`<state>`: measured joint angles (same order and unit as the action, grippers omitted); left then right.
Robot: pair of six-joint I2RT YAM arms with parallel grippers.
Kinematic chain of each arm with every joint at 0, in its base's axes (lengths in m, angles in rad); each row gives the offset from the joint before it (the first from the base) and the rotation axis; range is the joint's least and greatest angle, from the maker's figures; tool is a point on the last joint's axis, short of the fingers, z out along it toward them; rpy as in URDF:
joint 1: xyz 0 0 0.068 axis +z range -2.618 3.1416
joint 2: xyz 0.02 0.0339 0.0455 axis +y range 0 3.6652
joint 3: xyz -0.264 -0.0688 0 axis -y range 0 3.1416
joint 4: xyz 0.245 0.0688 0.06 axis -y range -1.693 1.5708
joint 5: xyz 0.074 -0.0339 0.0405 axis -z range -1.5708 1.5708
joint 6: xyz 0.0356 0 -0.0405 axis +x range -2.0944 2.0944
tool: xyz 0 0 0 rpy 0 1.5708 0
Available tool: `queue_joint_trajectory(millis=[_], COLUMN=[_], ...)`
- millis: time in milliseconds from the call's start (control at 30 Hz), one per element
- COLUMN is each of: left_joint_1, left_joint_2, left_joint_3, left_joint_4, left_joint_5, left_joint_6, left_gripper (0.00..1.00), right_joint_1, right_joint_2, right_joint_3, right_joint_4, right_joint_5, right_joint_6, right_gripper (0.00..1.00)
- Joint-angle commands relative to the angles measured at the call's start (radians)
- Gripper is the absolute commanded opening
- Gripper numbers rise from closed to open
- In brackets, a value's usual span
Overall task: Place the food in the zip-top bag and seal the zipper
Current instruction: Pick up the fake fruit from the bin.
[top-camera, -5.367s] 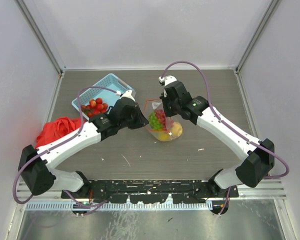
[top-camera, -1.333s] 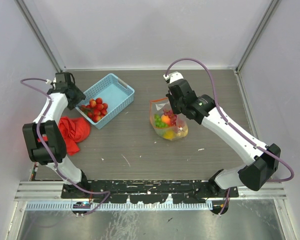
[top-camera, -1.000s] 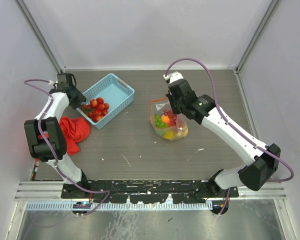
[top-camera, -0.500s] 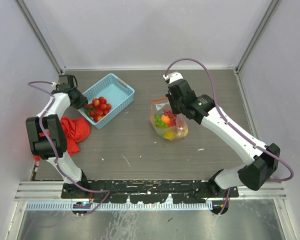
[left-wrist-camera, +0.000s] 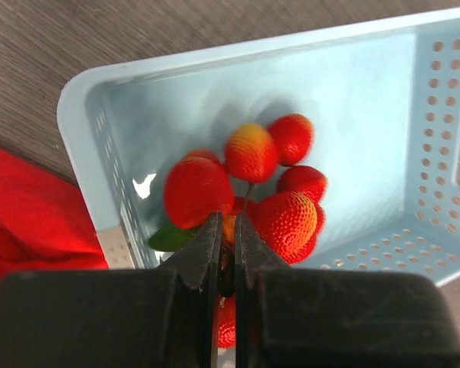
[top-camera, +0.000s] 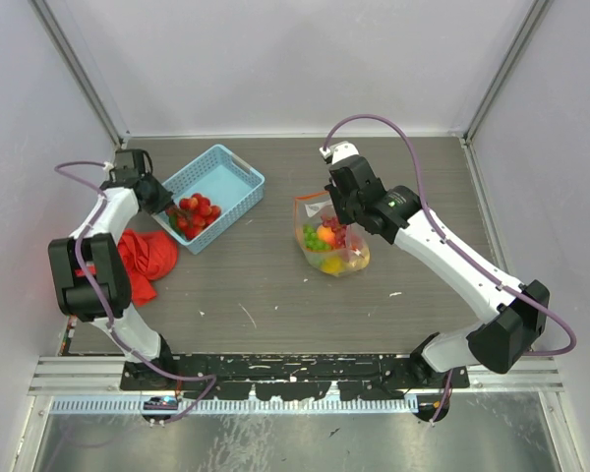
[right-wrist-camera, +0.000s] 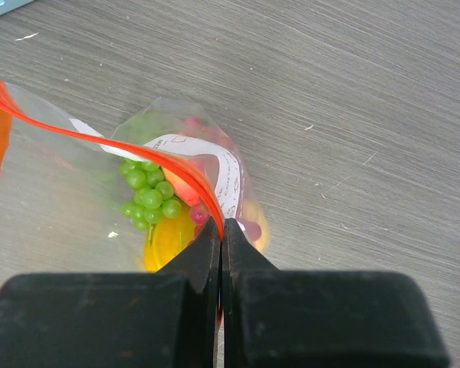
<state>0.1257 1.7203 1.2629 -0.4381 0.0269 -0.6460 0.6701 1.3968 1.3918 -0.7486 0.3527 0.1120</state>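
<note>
The left hand (left-wrist-camera: 226,249) is clenched on the thin stem of a cluster of red toy strawberries (left-wrist-camera: 249,153). The cluster lies in the light-blue plastic mesh basket (left-wrist-camera: 215,55), which sits on the grey wood-grain desk (left-wrist-camera: 138,31) just beside a crumpled red cloth (left-wrist-camera: 31,222). The right hand (right-wrist-camera: 221,234) is pinched shut on the thin red-orange zipper strip (right-wrist-camera: 100,142) of the clear, wrinkly plastic zip-top bag (right-wrist-camera: 54,199), well apart from the basket; its mouth gapes, and inside lie green toy grapes (right-wrist-camera: 149,195), a yellow lemon (right-wrist-camera: 165,245) and an orange-pink peach (top-camera: 325,234).

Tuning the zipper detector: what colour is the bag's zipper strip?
Red-orange zipper strip, clearest in the right wrist view.
</note>
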Motion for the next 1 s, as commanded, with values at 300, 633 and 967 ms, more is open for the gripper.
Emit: queue_joint_trajectory(millis=[300, 633, 967], left_joint_1=[-0.104, -0.238, -0.448], left_joint_2=[-0.317, -0.437, -0.523], left_joint_3=[0.086, 0.191, 0.263], left_joint_4=[-0.097, -0.217, -0.260], left_joint_5=[-0.099, -0.076, -0.049], left_joint_6=[0.092, 0.132, 0.121], left_gripper=[0.00, 0.00, 0.00], right_joint_1=[-0.003, -0.003, -0.003], right_joint_2=[-0.018, -0.030, -0.033], right_joint_3=[0.032, 0.010, -0.008], right_joint_4=[0.058, 0.085, 0.109], right_joint_5=[-0.022, -0.033, -0.032], right_joint_6=[0.032, 0.052, 0.069], right_gripper=[0.01, 0.01, 0.01])
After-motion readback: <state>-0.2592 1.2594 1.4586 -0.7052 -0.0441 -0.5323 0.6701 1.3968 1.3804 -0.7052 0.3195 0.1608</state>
